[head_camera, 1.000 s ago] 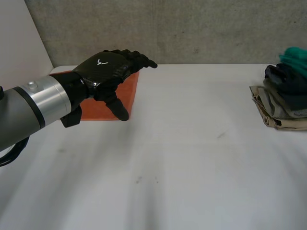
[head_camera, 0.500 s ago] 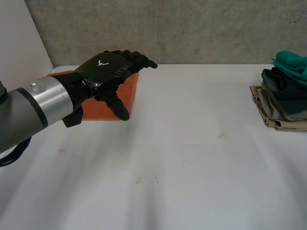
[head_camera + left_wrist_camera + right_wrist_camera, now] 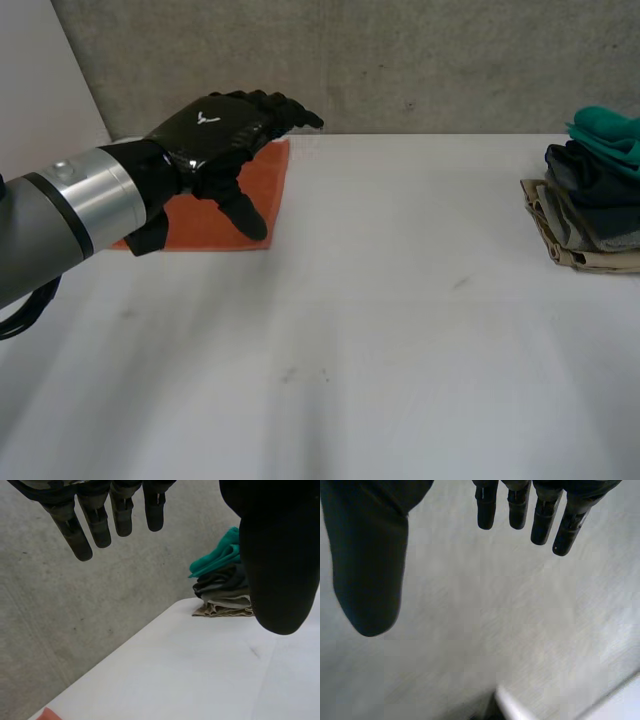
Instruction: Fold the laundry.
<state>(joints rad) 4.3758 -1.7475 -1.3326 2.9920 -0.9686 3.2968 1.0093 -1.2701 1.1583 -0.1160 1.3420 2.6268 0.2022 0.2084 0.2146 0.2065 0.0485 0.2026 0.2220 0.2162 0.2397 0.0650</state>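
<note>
The left hand (image 3: pixel 215 135) was held with its fingers (image 3: pixel 95 525) straight and its thumb spread well away from them, nothing being gripped. It was seen poised over the far edge of a flat orange cloth rectangle (image 3: pixel 205 228), with the thumb hanging above the cloth's near right corner. Whether the cloth was being touched could not be told from the head view. In the left wrist view the fingers were pointed out across the table rather than down at it. The right hand (image 3: pixel 367 555) was likewise found spread, with straight fingers and thumb apart, and was empty.

Compared with a second before, the left hand had stayed nearly in place over the orange cloth. The cloth itself had not been shifted. Well apart from it, at the right edge of the white table (image 3: pixel 400 320), a stack of folded garments in beige, grey and dark blue (image 3: pixel 590 205) was topped by a teal piece (image 3: pixel 605 125). That piece had been blurred a second earlier and was now at rest.

From this it was judged that the teal piece had been let go. The orange cloth remained to be folded further or carried over to the stack.
</note>
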